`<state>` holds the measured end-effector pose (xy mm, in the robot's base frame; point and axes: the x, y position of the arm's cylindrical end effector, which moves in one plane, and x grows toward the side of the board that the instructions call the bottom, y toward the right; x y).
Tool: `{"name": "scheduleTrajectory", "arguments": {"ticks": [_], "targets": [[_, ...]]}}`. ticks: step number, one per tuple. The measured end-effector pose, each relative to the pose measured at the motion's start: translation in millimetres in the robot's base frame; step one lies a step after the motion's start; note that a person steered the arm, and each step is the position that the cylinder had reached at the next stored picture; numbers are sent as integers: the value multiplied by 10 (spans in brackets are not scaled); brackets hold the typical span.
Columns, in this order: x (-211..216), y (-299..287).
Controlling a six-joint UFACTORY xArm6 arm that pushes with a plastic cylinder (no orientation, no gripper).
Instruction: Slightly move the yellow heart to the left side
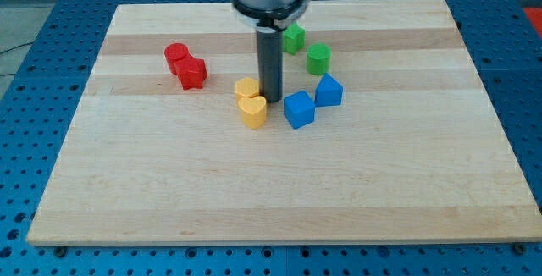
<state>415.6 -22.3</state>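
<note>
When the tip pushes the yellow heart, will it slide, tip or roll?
The yellow heart looks squat and flat-bottomed, so it would probably slide rather than tip or roll. My tip is at its upper right; an off-centre push may turn it. The yellow block behind it looks close enough to move too.

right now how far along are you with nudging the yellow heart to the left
Done: my tip is down on the wooden board, just at the view's right of the yellow heart-shaped block and close beside the other yellow block above it. In hand: lining up for the push; I cannot tell if I touch the heart. Left: the leftward nudge itself, toward the side where the two red blocks sit.
</note>
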Motion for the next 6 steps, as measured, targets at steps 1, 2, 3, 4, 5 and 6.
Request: {"name": "scheduleTrajectory", "arguments": {"ticks": [1, 2, 3, 4, 5, 6], "targets": [[-62, 74], [288, 103], [390, 294], [390, 198], [390, 120], [390, 10]]}}
